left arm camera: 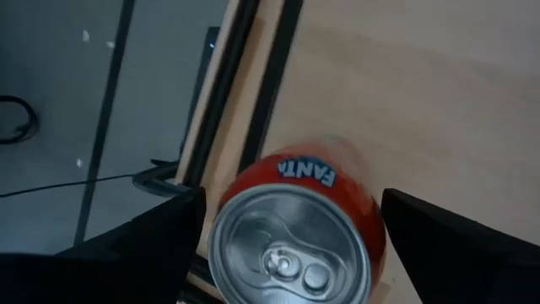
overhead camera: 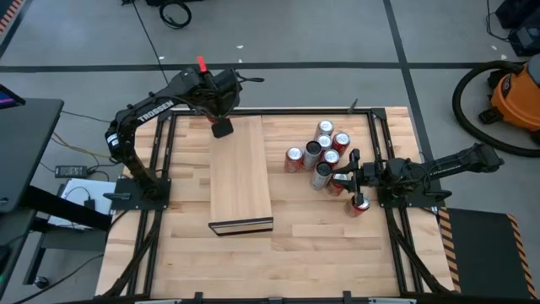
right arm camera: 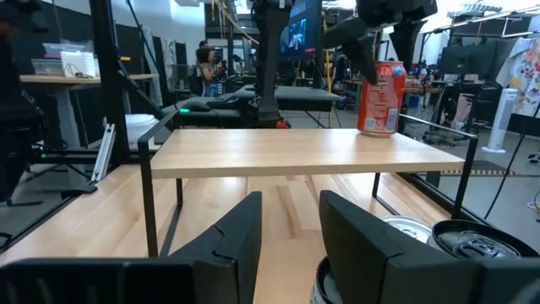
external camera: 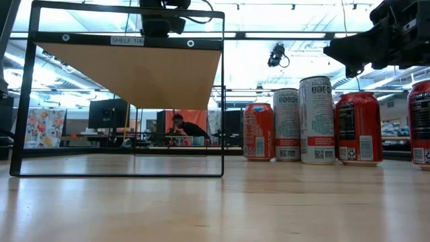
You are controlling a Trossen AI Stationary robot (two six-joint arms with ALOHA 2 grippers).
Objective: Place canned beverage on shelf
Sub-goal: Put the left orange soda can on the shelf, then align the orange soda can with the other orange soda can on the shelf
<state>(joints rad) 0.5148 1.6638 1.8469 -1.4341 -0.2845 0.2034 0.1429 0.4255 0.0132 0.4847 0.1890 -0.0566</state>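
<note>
A red Fanta can (left arm camera: pixel 291 245) stands upright on its base at the far left end of the shelf (overhead camera: pixel 240 173), a pale wood slab raised on a thin black frame (external camera: pixel 121 173). The right wrist view shows the can (right arm camera: pixel 381 97) on the slab's far end. My left gripper (overhead camera: pixel 221 128) hangs over it pointing down, open, one finger (left arm camera: pixel 152 241) on each side of the can with a narrow gap. From above, the gripper hides the can. My right gripper (right arm camera: pixel 291 219) waits level over the cans at the table's right (overhead camera: pixel 348 176), its fingers slightly apart, nothing between them.
Several red and silver cans (overhead camera: pixel 321 156) stand in a cluster right of the shelf, and one more (overhead camera: pixel 360 204) beside the right arm. Black frame rails (overhead camera: pixel 160 169) run along the table's left and right sides. Bare wood (overhead camera: pixel 278 262) lies toward the near edge.
</note>
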